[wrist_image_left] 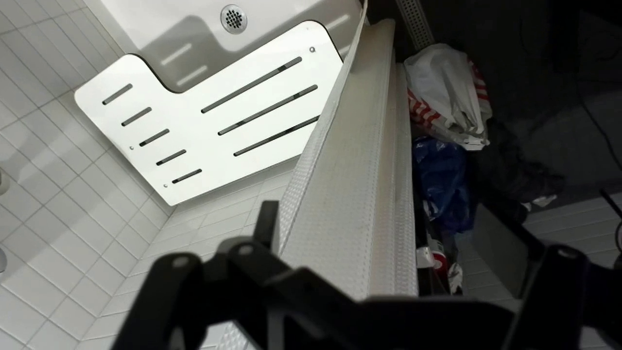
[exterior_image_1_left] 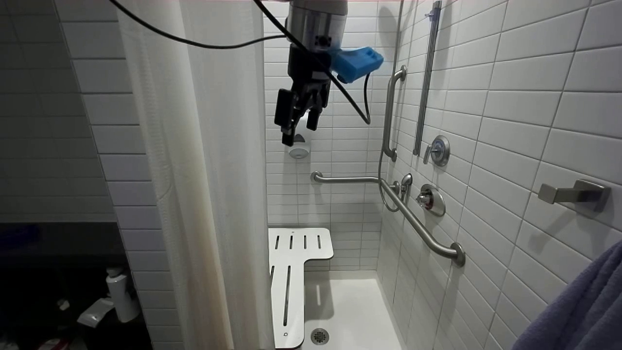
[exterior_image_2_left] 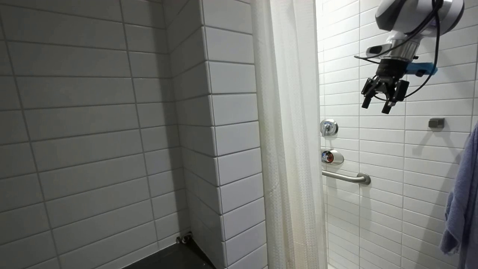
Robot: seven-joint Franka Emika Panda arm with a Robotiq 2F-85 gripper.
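My gripper hangs high in the tiled shower stall, fingers pointing down, in both exterior views (exterior_image_1_left: pixel 300 134) (exterior_image_2_left: pixel 376 108). Its fingers are apart with nothing held between them. A white shower curtain (exterior_image_1_left: pixel 218 170) hangs beside it and also shows in an exterior view (exterior_image_2_left: pixel 291 130). In the wrist view the gripper's fingers (wrist_image_left: pixel 386 233) frame the curtain (wrist_image_left: pixel 340 204), which runs down between them in the picture. No contact with the curtain shows, and the exact distance cannot be told. Below is a white slotted shower seat (wrist_image_left: pixel 189 116), partly hidden by the curtain in an exterior view (exterior_image_1_left: pixel 318 250).
A steel grab bar (exterior_image_1_left: pixel 420 228), valve handles (exterior_image_1_left: pixel 440 150) and a wall holder (exterior_image_1_left: pixel 576 194) stick out from the tiled wall. A purple towel (exterior_image_2_left: pixel 461 209) hangs nearby. Beyond the curtain lie a white-and-red bag (wrist_image_left: pixel 444 92) and a blue bag (wrist_image_left: pixel 440 180). Black cables hang from the arm.
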